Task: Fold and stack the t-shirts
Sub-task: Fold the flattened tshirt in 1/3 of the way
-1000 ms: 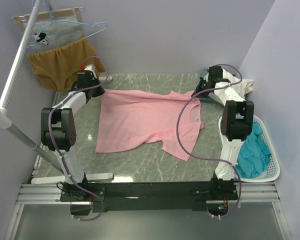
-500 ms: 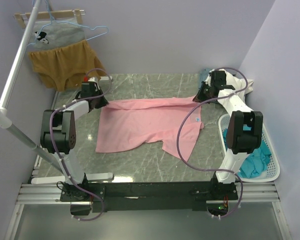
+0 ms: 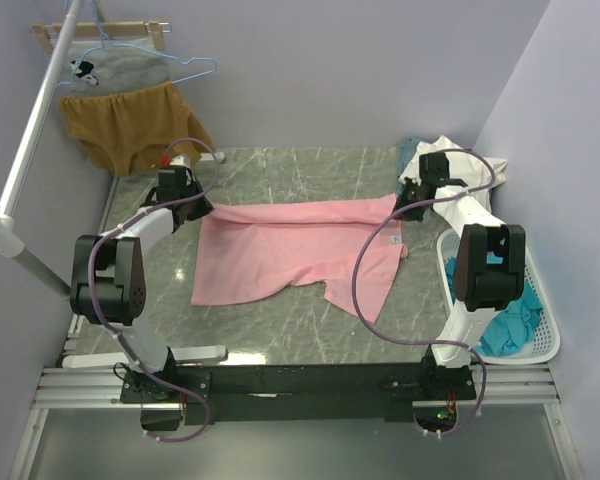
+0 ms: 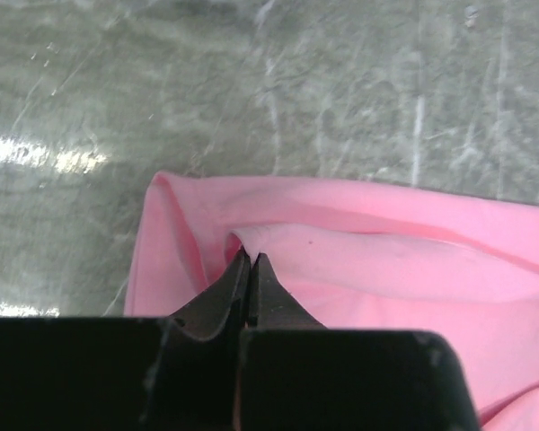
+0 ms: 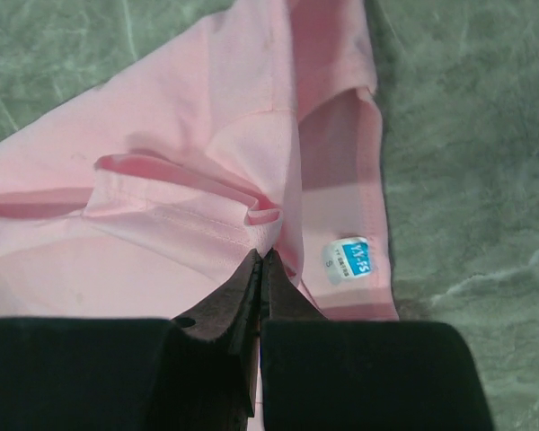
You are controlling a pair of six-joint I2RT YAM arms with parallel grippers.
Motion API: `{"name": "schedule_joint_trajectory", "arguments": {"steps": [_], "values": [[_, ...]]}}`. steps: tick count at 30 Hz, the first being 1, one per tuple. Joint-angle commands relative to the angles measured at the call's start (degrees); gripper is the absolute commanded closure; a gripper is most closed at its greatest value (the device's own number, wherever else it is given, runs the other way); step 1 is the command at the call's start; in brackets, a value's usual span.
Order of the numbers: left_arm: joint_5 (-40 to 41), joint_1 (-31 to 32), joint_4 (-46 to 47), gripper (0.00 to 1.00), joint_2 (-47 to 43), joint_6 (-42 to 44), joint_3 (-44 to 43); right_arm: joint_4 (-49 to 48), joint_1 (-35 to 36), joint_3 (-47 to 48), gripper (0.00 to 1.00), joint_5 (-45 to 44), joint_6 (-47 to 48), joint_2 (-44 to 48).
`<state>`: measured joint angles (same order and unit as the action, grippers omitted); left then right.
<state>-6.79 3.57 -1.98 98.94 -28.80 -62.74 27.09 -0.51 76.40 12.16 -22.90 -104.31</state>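
Note:
A light pink t-shirt (image 3: 290,250) lies spread on the green marble table (image 3: 280,330), its far edge folded toward me. My left gripper (image 3: 202,207) is shut on the pink t-shirt's far left corner; in the left wrist view the cloth (image 4: 359,269) bunches at the closed tips (image 4: 249,259). My right gripper (image 3: 404,205) is shut on the shoulder by the collar, where the right wrist view shows the pink fabric (image 5: 189,180) pinched at the tips (image 5: 262,256) beside a blue label (image 5: 349,258). Teal t-shirts (image 3: 508,310) fill a basket. A cream-white t-shirt (image 3: 460,160) and a grey-blue one (image 3: 408,152) lie at the far right.
A white laundry basket (image 3: 546,340) stands at the table's right edge. A mustard-brown garment (image 3: 130,125) and a grey one (image 3: 115,65) hang on a rack at the far left, with a white pole (image 3: 25,150) slanting in front.
Both grippers have drawn the shirt's far edge toward me, folding it over the body. The left arm's elbow has swung lower and the right arm has shifted right.

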Motion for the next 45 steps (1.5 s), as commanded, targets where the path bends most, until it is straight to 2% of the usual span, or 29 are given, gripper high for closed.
{"name": "schedule_joint_trajectory", "arguments": {"steps": [1,2,3,5,6,7,8,9,10,12,13,15,18,21,25,32,36,45], "values": [[2.1,0.2,-6.1,0.99,0.8,-0.2,-1.2,1.6,0.2,-2.4,1.0,-3.3,-1.2,3.6],[2.1,0.1,-7.0,0.98,1.3,-1.1,-1.1,2.0,1.6,-2.9,1.0,-3.8,-1.7,4.2],[1.3,0.2,-7.3,0.88,1.4,-1.3,-0.5,2.1,1.9,-3.6,1.0,-4.4,-1.8,4.6],[0.3,0.3,-7.3,0.97,1.4,-1.9,1.7,2.3,2.4,-5.8,1.0,-4.9,-2.4,6.1],[0.7,0.2,-7.3,0.92,1.3,-2.0,2.4,2.1,2.5,-6.7,1.0,-5.5,-2.8,6.7],[1.1,0.3,-8.3,0.84,1.2,-2.0,3.1,2.5,2.9,-7.9,0.95,-5.8,-2.9,7.2],[1.2,0.4,-9.3,0.49,1.2,-1.8,3.1,3.0,3.0,-8.4,0.87,-6.4,-3.0,8.2],[1.3,0.4,-10.1,0.01,1.3,-1.4,3.1,3.2,3.1,-8.7,0.81,-7.3,-3.2,8.8],[1.9,0.4,-10.9,0.01,1.3,-0.9,2.6,3.7,3.2,-9.4,0.7,-9.7,-3.5,9.3],[3.0,0.4,-11.7,0.01,0.6,-0.5,2.9,2.9,3.2,-10.3,0.41,-12.0,-4.4,11.9],[4.1,0.4,-11.4,0.01,-0.7,-0.8,3.4,2.6,3.2,-10.2,0.34,-13.9,-4.5,12.7],[3.2,0.4,-8.8,0.0,-2.6,-1.6,4.2,1.9,3.3,-9.6,0.28,-14.7,-4.6,14.3],[-0.3,1.0,-4.5,0.0,-6.2,-1.2,4.2,0.2,3.2,-7.5,0.28,-13.6,-3.7,13.9],[-4.6,1.9,-2.7,0.0,-6.1,-0.5,1.2,0.5,3.2,-3.8,0.3,-10.6,-2.8,9.6],[-7.1,4.0,-3.1,0.01,-1.4,-0.8,-2.8,0.5,3.4,0.7,0.34,-6.7,-1.8,2.8],[-12.9,6.4,0.7,0.0,5.2,-2.6,-4.5,0.7,4.9,5.3,0.36,0.1,0.9,-3.8],[-12.5,7.8,-1.4,0.01,8.5,-2.0,-7.0,2.8,7.2,8.9,0.36,0.8,1.0,-6.3],[-12.0,8.0,-2.0,0.01,10.2,-1.4,-6.0,6.1,13.3,14.0,0.34,-1.0,2.2,-10.6]]}}
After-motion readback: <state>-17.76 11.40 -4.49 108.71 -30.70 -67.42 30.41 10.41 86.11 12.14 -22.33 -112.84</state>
